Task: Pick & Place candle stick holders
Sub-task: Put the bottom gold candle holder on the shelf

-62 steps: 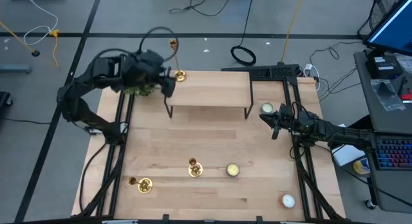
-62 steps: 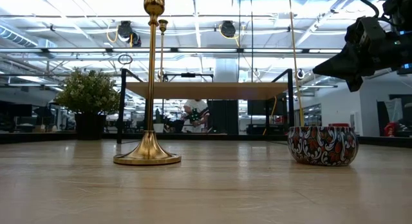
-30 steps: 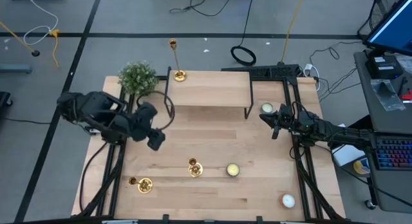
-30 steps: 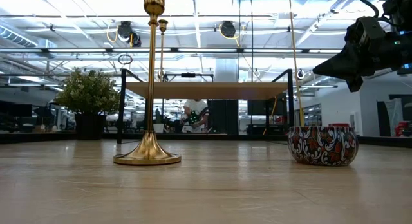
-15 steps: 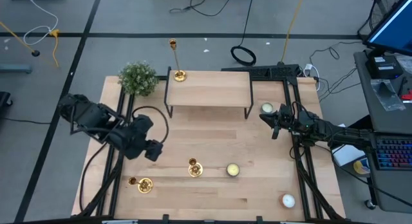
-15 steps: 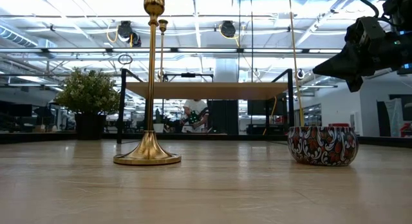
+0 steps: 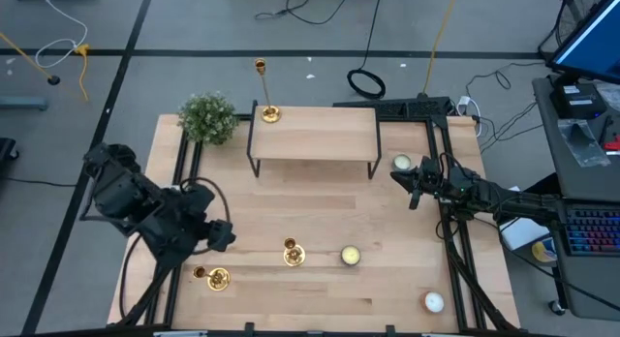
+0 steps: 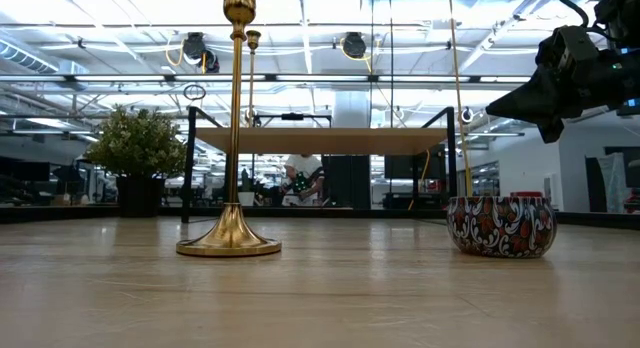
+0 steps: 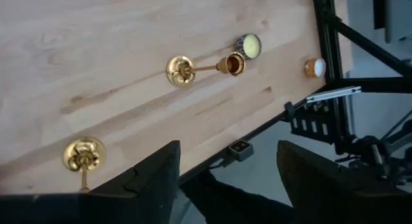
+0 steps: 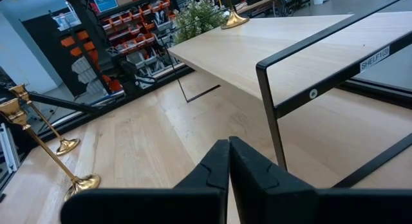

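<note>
Candlesticks of polished brass stand in three places: one (image 7: 217, 277) near the front left corner of the bench (image 7: 320, 211), one (image 7: 293, 252) toward the front middle, and a tall one (image 7: 263, 90) on the back left corner of the raised shelf (image 7: 314, 134). Each is a thin stem on a round flared base with a small cup on top.

Pale wood planks make up the bench and the shelf, which stands on thin black metal legs. Just right of the middle candlestick sits a round patterned candle tin (image 7: 350, 256); another candle (image 7: 432, 301) lies near the front right edge, a third (image 7: 401, 164) by the shelf's right leg. A bushy potted plant (image 7: 207, 118) fills the back left corner. Bare wood stretches across the middle.

Left hand (image 7: 219, 236) hovers with fingers spread, empty, just behind the corner candlestick. Right hand (image 7: 411, 189) waits at the right edge, fingers pressed together.
</note>
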